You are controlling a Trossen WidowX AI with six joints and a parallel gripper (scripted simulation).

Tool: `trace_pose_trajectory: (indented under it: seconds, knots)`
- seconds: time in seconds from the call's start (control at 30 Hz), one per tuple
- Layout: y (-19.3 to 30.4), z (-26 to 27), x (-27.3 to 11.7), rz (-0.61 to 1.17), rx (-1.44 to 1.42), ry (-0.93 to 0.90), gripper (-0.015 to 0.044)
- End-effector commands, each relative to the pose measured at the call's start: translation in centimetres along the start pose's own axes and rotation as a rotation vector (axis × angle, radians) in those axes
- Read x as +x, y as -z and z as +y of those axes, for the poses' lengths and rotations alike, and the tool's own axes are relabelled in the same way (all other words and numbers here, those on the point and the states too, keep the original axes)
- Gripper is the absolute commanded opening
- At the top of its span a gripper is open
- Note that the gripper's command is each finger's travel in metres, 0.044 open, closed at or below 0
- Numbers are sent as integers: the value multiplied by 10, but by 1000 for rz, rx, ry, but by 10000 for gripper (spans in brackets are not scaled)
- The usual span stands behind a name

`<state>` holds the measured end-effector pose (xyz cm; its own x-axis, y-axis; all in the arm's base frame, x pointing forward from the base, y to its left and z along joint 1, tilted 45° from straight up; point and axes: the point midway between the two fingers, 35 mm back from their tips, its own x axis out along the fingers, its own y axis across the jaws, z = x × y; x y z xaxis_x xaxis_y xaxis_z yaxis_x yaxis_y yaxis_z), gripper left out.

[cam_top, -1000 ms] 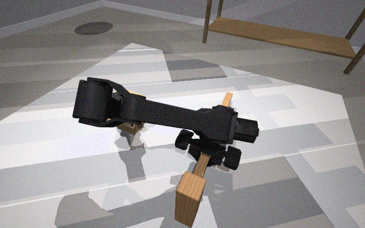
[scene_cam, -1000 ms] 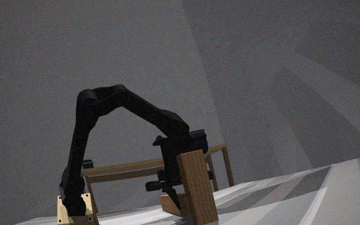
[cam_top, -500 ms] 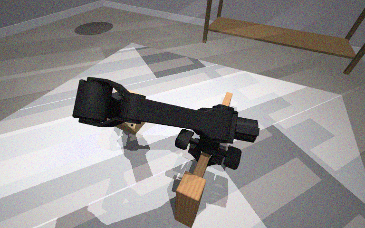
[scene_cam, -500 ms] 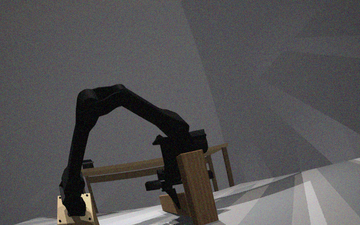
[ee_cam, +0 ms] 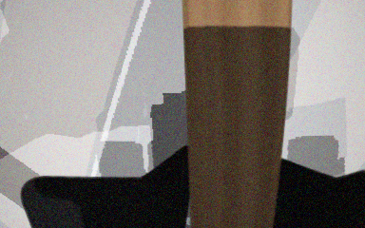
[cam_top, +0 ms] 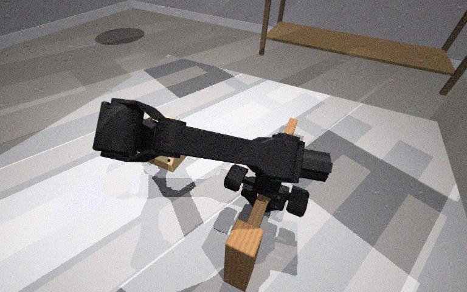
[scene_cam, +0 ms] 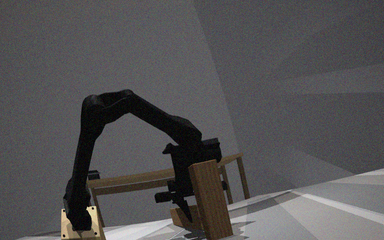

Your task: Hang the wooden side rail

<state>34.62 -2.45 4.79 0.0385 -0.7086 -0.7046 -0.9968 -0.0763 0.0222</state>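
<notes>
Clamped on long wooden side rail [cam_top: 257,214] [scene_cam: 178,216] [ee_cam: 235,123], beside upright brown headboard post [cam_top: 241,254] [scene_cam: 210,198].
Fingers of black parallel-jaw gripper [cam_top: 263,202] [scene_cam: 190,217] [ee_cam: 215,152] closed on rail's sides; rail running from near post toward far right, middle hidden under black jointed arm [cam_top: 220,144] [scene_cam: 150,113]. Hooks, pins and slot hidden; seating impossible to tell. Rail cut off at wrist view's edges. Pale wooden base plate [cam_top: 174,165] [scene_cam: 66,226] at left, mostly covered.

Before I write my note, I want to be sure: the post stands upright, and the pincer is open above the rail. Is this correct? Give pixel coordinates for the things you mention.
Not quite: the pincer [cam_top: 263,202] [scene_cam: 190,222] is not open above the rail [cam_top: 257,214] [ee_cam: 235,128] but closed on it, as the wrist view shows. The post [cam_top: 239,260] [scene_cam: 212,198] does stand upright.
</notes>
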Motion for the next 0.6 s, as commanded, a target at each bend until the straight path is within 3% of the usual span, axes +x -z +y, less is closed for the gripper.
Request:
trace_pose_trajectory:
  seconds: [0.0,0.57]
  knots:
    - [-1,-4,-10,-9,6,26,0]
    - [-1,-4,-12,-9,6,26,0]
